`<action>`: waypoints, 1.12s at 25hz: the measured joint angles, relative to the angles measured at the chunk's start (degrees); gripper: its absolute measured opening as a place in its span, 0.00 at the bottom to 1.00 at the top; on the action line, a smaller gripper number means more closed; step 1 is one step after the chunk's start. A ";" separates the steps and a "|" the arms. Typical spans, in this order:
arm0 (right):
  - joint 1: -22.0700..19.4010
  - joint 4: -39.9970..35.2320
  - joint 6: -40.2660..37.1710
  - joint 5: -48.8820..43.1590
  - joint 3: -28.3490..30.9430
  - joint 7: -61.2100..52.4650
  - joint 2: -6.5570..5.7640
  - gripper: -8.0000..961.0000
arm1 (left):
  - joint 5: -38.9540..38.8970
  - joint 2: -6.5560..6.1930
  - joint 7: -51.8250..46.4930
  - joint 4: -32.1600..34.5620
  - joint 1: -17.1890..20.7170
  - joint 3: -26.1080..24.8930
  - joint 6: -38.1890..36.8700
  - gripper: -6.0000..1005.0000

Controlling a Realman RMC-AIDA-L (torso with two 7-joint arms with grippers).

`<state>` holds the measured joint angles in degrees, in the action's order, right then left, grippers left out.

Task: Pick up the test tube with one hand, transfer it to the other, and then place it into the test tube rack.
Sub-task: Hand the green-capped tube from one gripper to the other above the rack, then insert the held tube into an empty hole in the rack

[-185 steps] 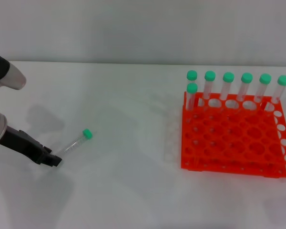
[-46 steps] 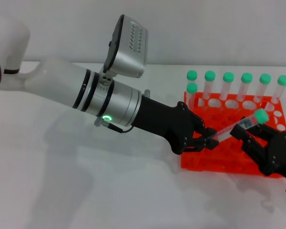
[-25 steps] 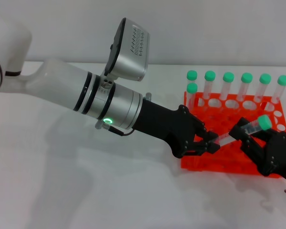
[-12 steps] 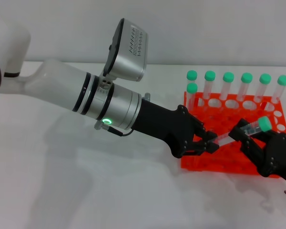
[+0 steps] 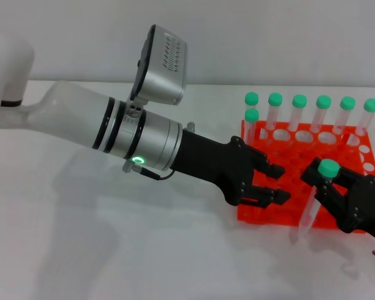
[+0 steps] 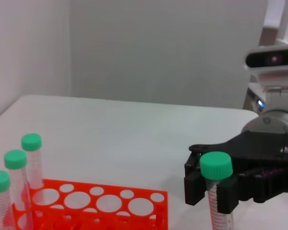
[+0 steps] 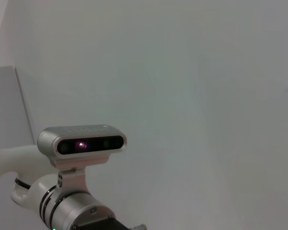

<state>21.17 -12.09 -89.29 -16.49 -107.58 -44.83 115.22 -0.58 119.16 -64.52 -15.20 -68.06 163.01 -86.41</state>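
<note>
The test tube (image 5: 310,212), clear with a green cap, hangs nearly upright in my right gripper (image 5: 330,182), which is shut on it just under the cap, in front of the orange-red rack (image 5: 300,157). Its lower end reaches down past the rack's front edge. My left gripper (image 5: 279,185), on the arm with the green light, is open and empty just left of the tube, over the rack's left front corner. The left wrist view shows the tube (image 6: 217,168) in the right gripper (image 6: 216,192), and part of the rack (image 6: 91,203).
Several other green-capped tubes (image 5: 300,111) stand along the rack's back rows; three show in the left wrist view (image 6: 31,158). White table (image 5: 144,250) lies left of and before the rack. The right wrist view shows only the left arm's camera (image 7: 81,143) and a wall.
My left gripper has opened and let go of the tube's lower end. The tube has swung down from a slant to near upright in the right gripper.
</note>
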 joint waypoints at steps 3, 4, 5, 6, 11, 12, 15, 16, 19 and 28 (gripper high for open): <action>0.07 0.00 0.00 0.00 0.00 -0.02 0.00 0.22 | -0.37 -0.02 -0.04 -0.02 0.43 0.00 -0.06 0.36; 0.12 0.00 0.00 0.00 0.00 -0.03 0.00 0.22 | -0.41 -0.02 -0.06 -0.08 0.58 0.01 -0.07 0.40; 0.22 0.00 0.02 0.00 0.00 -0.06 0.00 0.22 | -0.53 -0.03 -0.06 -0.17 0.77 0.02 -0.07 0.44; 0.26 0.00 0.04 0.00 0.00 -0.08 -0.01 0.22 | -0.78 -0.04 -0.08 -0.32 1.05 0.02 -0.09 0.52; 0.51 -0.01 0.20 0.03 0.06 -0.15 -0.13 0.22 | -5.26 -0.27 0.24 -2.54 3.87 0.02 -0.98 0.78; 0.51 -0.01 0.20 0.03 0.06 -0.15 -0.13 0.22 | -7.06 -0.25 0.59 -3.65 4.82 0.02 -1.41 0.82; 2.09 -0.03 0.96 0.05 0.24 -0.28 -0.40 0.22 | -12.28 -0.20 1.97 -6.28 8.72 0.03 -3.02 0.89; 2.30 -0.03 1.07 0.05 0.24 -0.29 -0.43 0.22 | -13.95 -0.21 2.45 -6.81 9.90 0.01 -3.52 0.89; 4.36 -0.05 2.61 -0.01 0.14 -0.42 -0.75 0.23 | -20.58 -0.26 4.79 -8.90 15.58 0.02 -5.56 0.89; 13.08 -0.58 11.53 -3.00 0.34 -2.77 -1.73 0.23 | -33.70 -0.28 10.36 -10.29 31.00 0.02 -10.04 0.89</action>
<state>34.24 -12.67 -77.75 -19.50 -107.24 -47.59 113.49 -34.28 118.88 -54.17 -25.49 -37.06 163.03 -96.45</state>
